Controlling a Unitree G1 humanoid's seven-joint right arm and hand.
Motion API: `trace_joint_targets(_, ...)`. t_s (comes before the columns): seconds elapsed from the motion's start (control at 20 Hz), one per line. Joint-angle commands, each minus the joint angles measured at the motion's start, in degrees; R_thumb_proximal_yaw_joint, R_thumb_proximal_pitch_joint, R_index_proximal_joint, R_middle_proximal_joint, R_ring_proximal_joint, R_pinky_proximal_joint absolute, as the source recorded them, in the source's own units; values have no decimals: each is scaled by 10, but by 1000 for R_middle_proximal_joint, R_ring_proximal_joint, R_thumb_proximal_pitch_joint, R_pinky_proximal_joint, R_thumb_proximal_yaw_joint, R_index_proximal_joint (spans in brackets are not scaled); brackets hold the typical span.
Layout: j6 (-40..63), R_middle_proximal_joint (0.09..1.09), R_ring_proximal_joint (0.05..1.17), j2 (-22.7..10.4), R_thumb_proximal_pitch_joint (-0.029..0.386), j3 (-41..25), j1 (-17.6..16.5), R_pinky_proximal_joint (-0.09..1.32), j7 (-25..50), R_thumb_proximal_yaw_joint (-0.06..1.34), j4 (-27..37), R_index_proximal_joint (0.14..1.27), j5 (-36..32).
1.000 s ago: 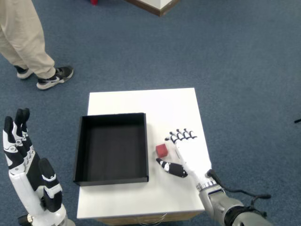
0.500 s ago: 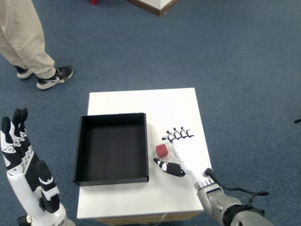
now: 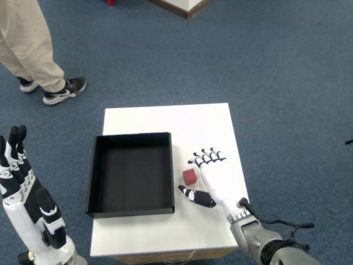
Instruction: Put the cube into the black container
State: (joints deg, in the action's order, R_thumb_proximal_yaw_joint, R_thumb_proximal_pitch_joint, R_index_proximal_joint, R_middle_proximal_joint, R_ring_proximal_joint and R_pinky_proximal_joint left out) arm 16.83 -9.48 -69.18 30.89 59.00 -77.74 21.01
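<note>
Scene: a small white tabletop seen from above, set on blue carpet.
Red cube: sits on the tabletop right of centre, just beside the right wall of the black container, outside it.
Black container: a shallow, open, square tray with nothing inside, at the left half of the tabletop.
Right robot hand: lies low over the tabletop just right of the cube, fingers spread, thumb reaching under the cube's lower edge; it holds nothing.
Contact: whether any finger touches the cube cannot be told from this angle.
Handling: the cube looks small, rigid and light, with flat faces; a pinch across two opposite sides, thumb against a finger, seems the safest hold.
Risk: a smooth block could slide away if nudged from one side only.
Cut off: the right forearm leaves the frame at lower right.
Other robot hand: raised at lower left, off the tabletop.
Bystander: only a person's legs and shoes show at upper left.
</note>
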Motion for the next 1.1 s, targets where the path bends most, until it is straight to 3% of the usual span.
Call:
trace_joint_targets(0.05, 4, 319, 269, -6, -1, -3, 32, 226, 24, 610, 10, 537, -14)
trace_joint_targets(0.6, 1, 319, 271, -5, 1, -10, 22, 226, -11, 568, -15, 547, -32)
trace_joint_targets(1.1, 7, 315, 270, -5, -1, -17, 31, 233, 0, 598, -16, 556, -42)
